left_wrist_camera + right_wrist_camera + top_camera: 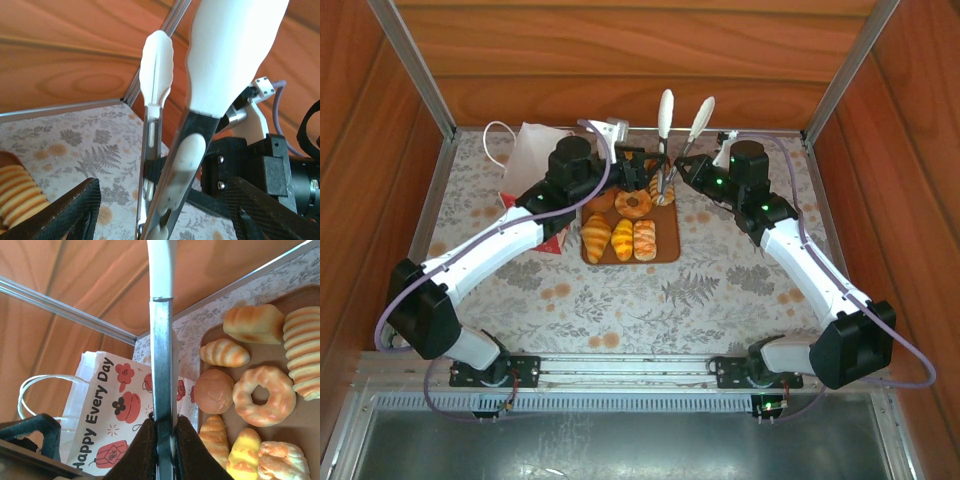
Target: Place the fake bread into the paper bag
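Observation:
The fake bread lies on a brown board (pixel 668 248): a croissant (pixel 596 238), a yellow roll (pixel 622 240), a striped roll (pixel 645 240) and a ring donut (pixel 633 203). The right wrist view shows a round bun (pixel 213 391), the donut (pixel 260 395) and a squarish loaf (pixel 254 324). Metal tongs (pixel 665 125) with white tips stand upright over the board's far end. My right gripper (pixel 162 427) is shut on one tong arm. My left gripper (pixel 165 210) is open, its fingers (pixel 75 210) wide on either side of the tongs. The paper bag (pixel 115 405) sits left of the board, partly behind my left arm.
Wooden walls and aluminium posts (pixel 420 70) close in the floral table (pixel 720 290) on three sides. The bag's white cord handle (pixel 495 135) loops out at the far left. Bare tabletop lies in front of the board, between the two arms.

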{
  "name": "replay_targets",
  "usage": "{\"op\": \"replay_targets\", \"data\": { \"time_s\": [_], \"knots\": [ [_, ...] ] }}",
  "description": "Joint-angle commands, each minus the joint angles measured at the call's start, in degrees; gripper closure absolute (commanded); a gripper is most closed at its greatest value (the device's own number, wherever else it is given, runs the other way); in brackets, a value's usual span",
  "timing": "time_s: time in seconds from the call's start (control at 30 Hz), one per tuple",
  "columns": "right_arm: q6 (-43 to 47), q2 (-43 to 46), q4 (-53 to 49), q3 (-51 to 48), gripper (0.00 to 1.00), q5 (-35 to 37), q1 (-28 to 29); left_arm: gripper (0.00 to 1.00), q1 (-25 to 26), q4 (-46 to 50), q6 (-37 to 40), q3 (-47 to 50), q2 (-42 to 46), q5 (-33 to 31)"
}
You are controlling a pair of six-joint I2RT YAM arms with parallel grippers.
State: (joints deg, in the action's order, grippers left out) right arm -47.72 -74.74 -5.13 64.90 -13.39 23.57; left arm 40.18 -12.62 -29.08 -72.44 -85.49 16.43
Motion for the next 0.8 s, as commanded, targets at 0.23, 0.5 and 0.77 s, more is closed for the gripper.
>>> {"op": "replay_targets", "data": {
  "time_s": [0.23, 0.5, 0.77],
  "knots": [
    [-0.44, 0.74, 1.26, 1.16, 1.00, -2.39, -0.37, 0.42, 1.48, -1.96, 0.69, -4.43, -3.71, 0.49],
    [-0.27, 0.23, 0.82, 1.01, 1.00, -3.13, -0.37, 0.56, 1.85, -1.92, 2.12, -6.30, -5.19, 0.02],
    [0.67, -0.14, 0.56, 0.97, 1.00, -3.05, -0.37, 0.75, 2.14, -1.88, 3.84, -6.13, -4.95, -1.26]
  ]
}}
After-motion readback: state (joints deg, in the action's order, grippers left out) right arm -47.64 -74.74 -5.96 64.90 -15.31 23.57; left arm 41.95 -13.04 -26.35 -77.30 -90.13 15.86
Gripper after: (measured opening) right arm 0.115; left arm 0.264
